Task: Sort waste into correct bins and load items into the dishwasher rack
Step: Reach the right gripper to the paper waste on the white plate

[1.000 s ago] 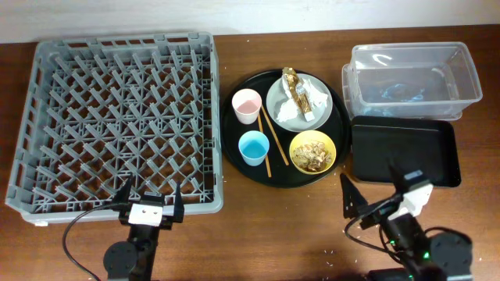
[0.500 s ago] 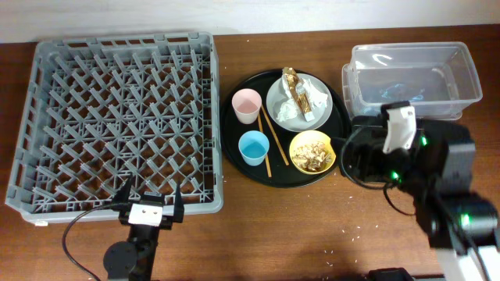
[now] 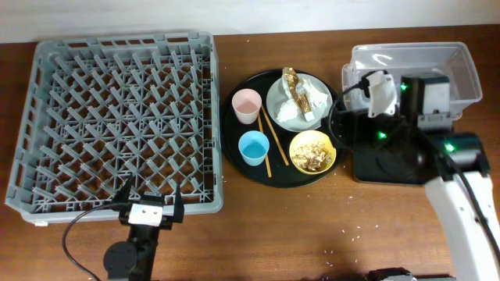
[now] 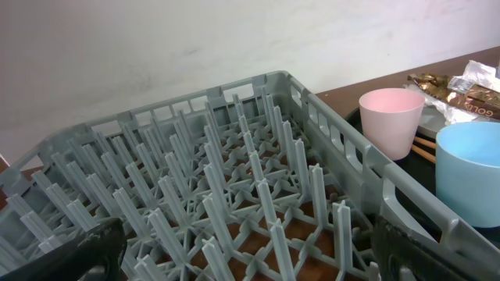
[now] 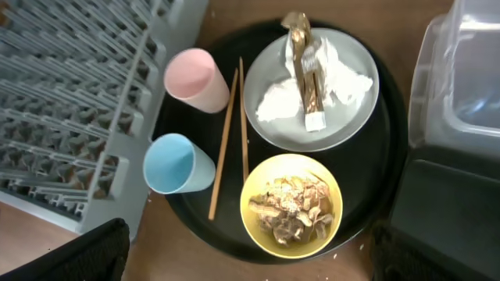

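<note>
The right hand [image 5: 250, 264] is spread wide open and empty, pointed down over the round black tray [image 5: 387, 164]. The yellow bowl [image 5: 291, 204] of food scraps [image 5: 293, 207] is seen between its fingers. Farther off lie the plate [image 5: 269, 129] with napkins [image 5: 273, 101] and wrapper [image 5: 305, 55], the chopsticks [image 5: 226, 140], the pink cup [image 5: 197, 80] and the blue cup [image 5: 178, 164]. The right arm [image 3: 457, 199] is stretched over the shallow black tray [image 5: 461, 195], near the clear tub [image 5: 469, 70]. The left hand [image 3: 151, 199] is open and empty at the rack's [image 3: 117, 117] near edge.
</note>
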Controlling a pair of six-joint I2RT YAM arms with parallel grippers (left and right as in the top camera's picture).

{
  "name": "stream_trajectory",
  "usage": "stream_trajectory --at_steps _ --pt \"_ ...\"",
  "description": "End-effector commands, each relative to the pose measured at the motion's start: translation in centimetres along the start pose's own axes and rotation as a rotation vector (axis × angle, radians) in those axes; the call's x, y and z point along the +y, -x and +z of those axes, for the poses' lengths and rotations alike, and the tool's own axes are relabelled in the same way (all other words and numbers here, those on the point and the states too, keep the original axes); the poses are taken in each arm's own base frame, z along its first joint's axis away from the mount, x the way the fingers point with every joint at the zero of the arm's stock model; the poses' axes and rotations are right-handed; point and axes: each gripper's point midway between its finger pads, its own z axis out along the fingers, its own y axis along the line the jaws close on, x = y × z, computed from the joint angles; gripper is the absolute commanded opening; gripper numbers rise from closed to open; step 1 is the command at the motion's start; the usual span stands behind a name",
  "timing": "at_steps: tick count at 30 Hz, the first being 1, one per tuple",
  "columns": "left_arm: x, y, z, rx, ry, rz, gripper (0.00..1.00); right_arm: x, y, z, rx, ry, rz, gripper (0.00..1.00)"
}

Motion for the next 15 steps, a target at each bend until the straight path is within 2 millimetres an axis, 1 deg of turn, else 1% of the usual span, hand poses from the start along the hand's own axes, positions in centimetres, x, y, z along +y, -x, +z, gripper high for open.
stream_trajectory --at_steps 1,3,4,6,8,12,14,15 --pt "0.1 -0.2 0.0 0.005 0.007 -0.010 1.00 0.0 1.5 1.3 -0.022 0.014 -0.030 0.99" --pt "0.1 -0.2 0.0 0.005 0.007 -0.010 1.00 -0.2 3.0 1.8 -0.076 -0.002 -0.058 0.98" --pt "0.1 -0.2 0.0 0.005 0.007 -0.010 1.00 0.1 3.8 2.2 -0.103 -0.013 -0.099 0.98" --pt "0.1 -0.2 0.0 0.005 0.007 -0.010 1.00 0.5 4.7 3.0 -0.132 -0.054 -0.141 0.98" --pt "0.1 -0.2 0.0 0.005 0.007 -0.010 1.00 0.5 5.3 4.2 -0.148 -0.114 -0.156 0.99" --pt "0.1 -0.2 0.0 0.005 0.007 -0.010 1.00 0.3 5.7 8.7 -0.130 -0.172 -0.171 0.98" --pt "0.1 -0.2 0.0 0.005 0.007 -0.010 1.00 -0.6 5.6 11.1 -0.119 -0.206 -0.152 0.99" --pt "0.1 -0.2 0.0 0.005 0.007 -0.010 1.00 -1.2 5.6 12.8 -0.112 -0.215 -0.142 0.99"
